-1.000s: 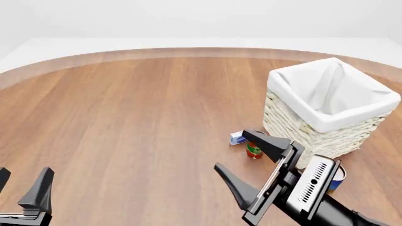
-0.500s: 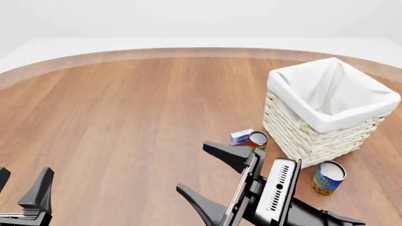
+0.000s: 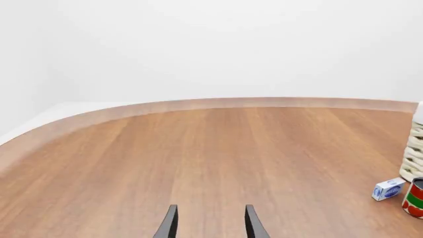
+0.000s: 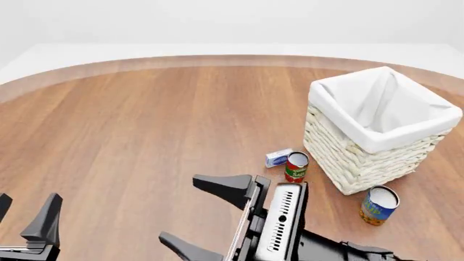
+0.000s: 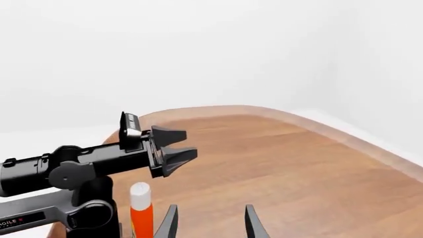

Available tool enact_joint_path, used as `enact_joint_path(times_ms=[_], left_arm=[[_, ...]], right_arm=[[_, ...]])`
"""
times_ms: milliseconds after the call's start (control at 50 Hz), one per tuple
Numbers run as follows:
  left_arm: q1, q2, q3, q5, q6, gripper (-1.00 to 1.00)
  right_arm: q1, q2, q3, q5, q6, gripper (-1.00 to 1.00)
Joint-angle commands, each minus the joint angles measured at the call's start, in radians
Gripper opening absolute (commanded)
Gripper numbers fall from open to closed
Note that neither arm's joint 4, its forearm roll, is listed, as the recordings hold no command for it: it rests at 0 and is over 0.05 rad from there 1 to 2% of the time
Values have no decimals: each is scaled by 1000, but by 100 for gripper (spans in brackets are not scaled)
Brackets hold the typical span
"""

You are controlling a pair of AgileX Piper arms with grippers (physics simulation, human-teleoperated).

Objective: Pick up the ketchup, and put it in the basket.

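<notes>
The ketchup (image 5: 140, 214), an orange-red bottle with a white cap, shows only in the right wrist view, standing beside the left arm's base; it is out of the front view. My right gripper (image 4: 201, 216) hangs open and empty over the table's near middle, turned leftward, its fingertips (image 5: 169, 222) a little way short of the bottle. My left gripper (image 4: 26, 213) is open and empty at the near left corner, and it also appears as the left gripper (image 5: 180, 145) in the right wrist view. The basket (image 4: 339, 156), cream wicker with a white liner, stands at the right.
A red-and-green tomato sauce can (image 4: 296, 166) and a small blue-and-white box (image 4: 277, 157) sit by the basket's left side. A blue-and-yellow can (image 4: 377, 205) stands in front of the basket. The left wrist view catches the can (image 3: 415, 198), the box (image 3: 389, 189) and the basket's wicker edge (image 3: 416, 153).
My right gripper has swung left and nearer, away from the basket, uncovering the two cans. The left arm has stayed still.
</notes>
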Motion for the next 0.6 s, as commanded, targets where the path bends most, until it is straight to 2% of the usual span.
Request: enact_joint_path(times_ms=[20,200,600], left_arm=[[0,0,0,0,0,100],[0,0,0,0,0,100],[0,0,0,0,0,100]], right_arm=[[26,76,-78,47,13,100],[17,186,-157,82,15,100],[78,259,-233,120,17,100]])
